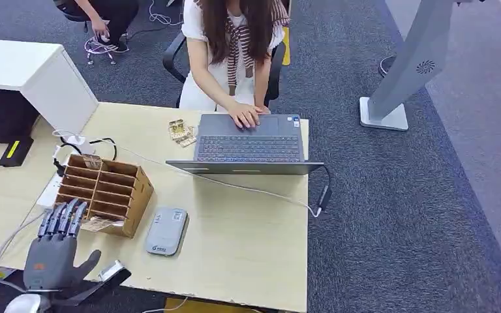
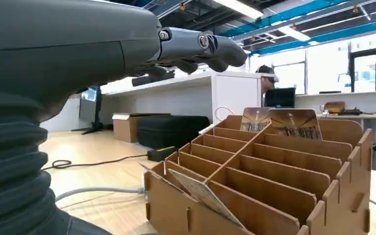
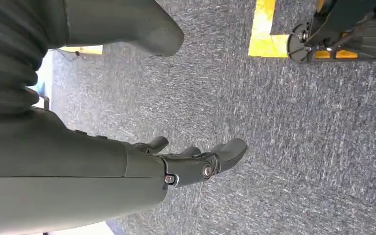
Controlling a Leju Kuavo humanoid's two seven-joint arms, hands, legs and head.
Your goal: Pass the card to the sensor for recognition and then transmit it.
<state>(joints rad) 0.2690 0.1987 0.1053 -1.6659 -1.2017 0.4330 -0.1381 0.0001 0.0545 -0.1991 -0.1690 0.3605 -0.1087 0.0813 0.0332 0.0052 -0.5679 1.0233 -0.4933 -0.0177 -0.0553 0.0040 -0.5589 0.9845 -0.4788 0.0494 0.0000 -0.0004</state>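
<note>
We see the desk [image 1: 248, 248] carrying an open laptop [image 1: 248, 140] at its far edge, where a person's hand [image 1: 243, 115] rests on it. A slotted cardboard box [image 1: 104, 189] sits toward the left edge, with a card [image 2: 203, 193] leaning in its near slot. The grey sensor [image 1: 166, 230] lies just right of the box. Our left robot hand [image 1: 55, 251] hovers spread and empty at the near-left corner; the right robot hand [image 3: 196, 159] hangs loosely spread over carpet.

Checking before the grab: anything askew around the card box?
One card leans slanted across the near slots of the cardboard box, not upright like those at the far end. The left hand hovers open nearby.
</note>
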